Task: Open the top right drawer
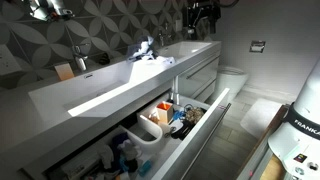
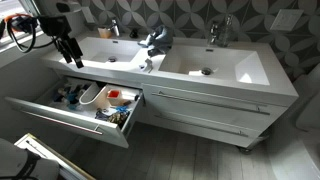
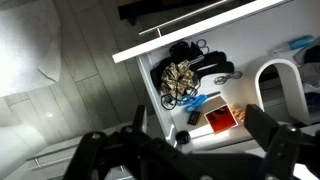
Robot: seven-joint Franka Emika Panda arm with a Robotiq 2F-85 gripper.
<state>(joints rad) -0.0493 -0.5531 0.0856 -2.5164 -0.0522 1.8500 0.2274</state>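
Note:
The top right drawer [image 2: 225, 100] is a shallow, plain light-grey front under the right sink, and it is shut. My gripper [image 2: 68, 50] hangs near the middle of the vanity, close to that drawer; in an exterior view the gripper [image 1: 200, 18] shows at the far end of the vanity. In the wrist view my gripper [image 3: 180, 150] is open with nothing between its dark fingers [image 3: 272, 135]. It looks down into the deep upper left drawer [image 2: 70, 122], which stands pulled out.
The open deep drawer holds a white bin [image 2: 95, 97], a red box [image 3: 221, 118], blue scissors [image 3: 193, 102] and bottles [image 1: 178, 112]. A blue cloth [image 2: 155, 40] lies between the two sinks. A toilet [image 1: 233, 76] stands beyond the vanity. The robot base [image 1: 300, 130] stands above the floor.

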